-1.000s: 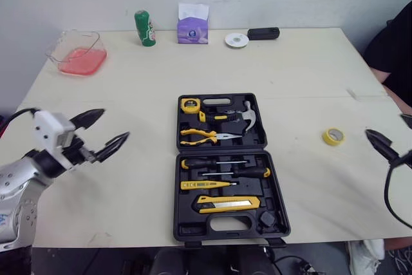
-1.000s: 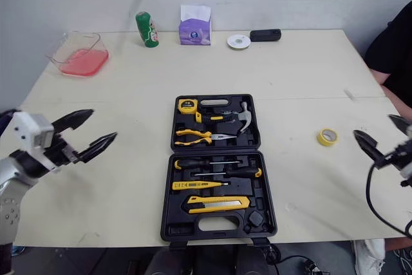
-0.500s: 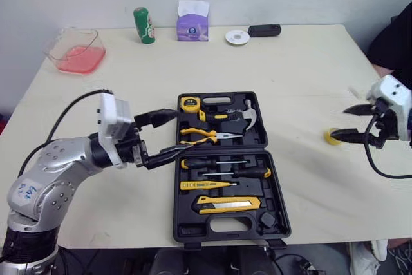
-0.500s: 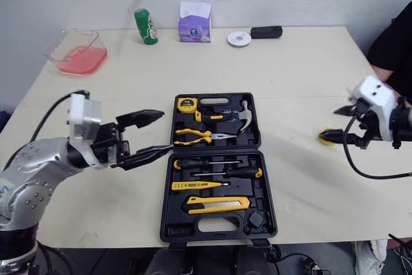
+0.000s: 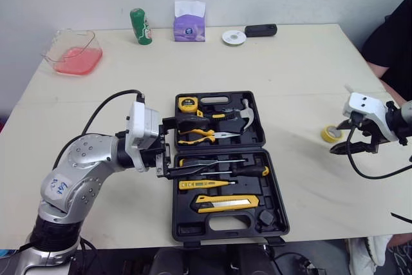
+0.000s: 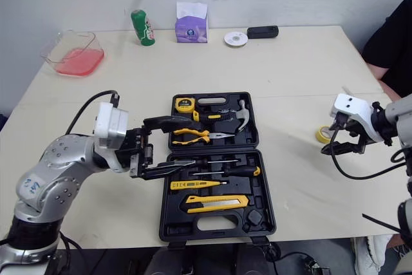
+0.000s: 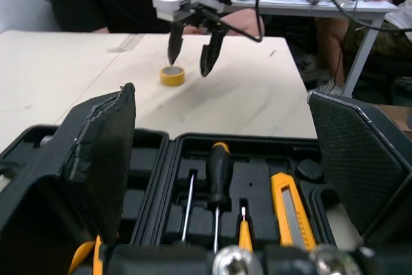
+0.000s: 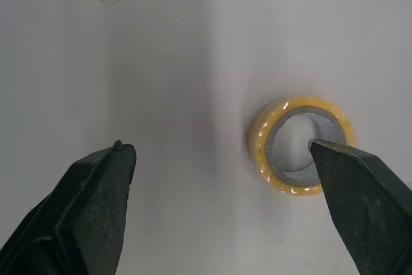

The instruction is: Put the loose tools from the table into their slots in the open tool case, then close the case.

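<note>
The open black tool case (image 5: pixel 179 188) lies at the table's middle front. It holds a tape measure (image 5: pixel 188 103), a hammer (image 5: pixel 244 115), pliers (image 5: pixel 199 135), screwdrivers (image 5: pixel 219 162) and a yellow utility knife (image 5: pixel 228 203). My left gripper (image 5: pixel 192 146) is open and reaches over the case's left edge, nothing between its fingers. A yellow tape roll (image 5: pixel 329 134) lies loose on the table to the right of the case. My right gripper (image 5: pixel 338 140) is open just above it. In the right wrist view one fingertip (image 8: pixel 360 191) overlaps the tape roll (image 8: pixel 283 152), and the other stands well off to the side.
Along the far edge stand a pink plastic container (image 5: pixel 74 53), a green can (image 5: pixel 138 26), a purple tissue pack (image 5: pixel 188 22), a white disc (image 5: pixel 233 37) and a black device (image 5: pixel 261 30). A person in black (image 5: pixel 393 37) sits at the right edge.
My left gripper has swung right from the bare table to the case's left edge. My right gripper has come in from the right edge and dropped over the tape roll.
</note>
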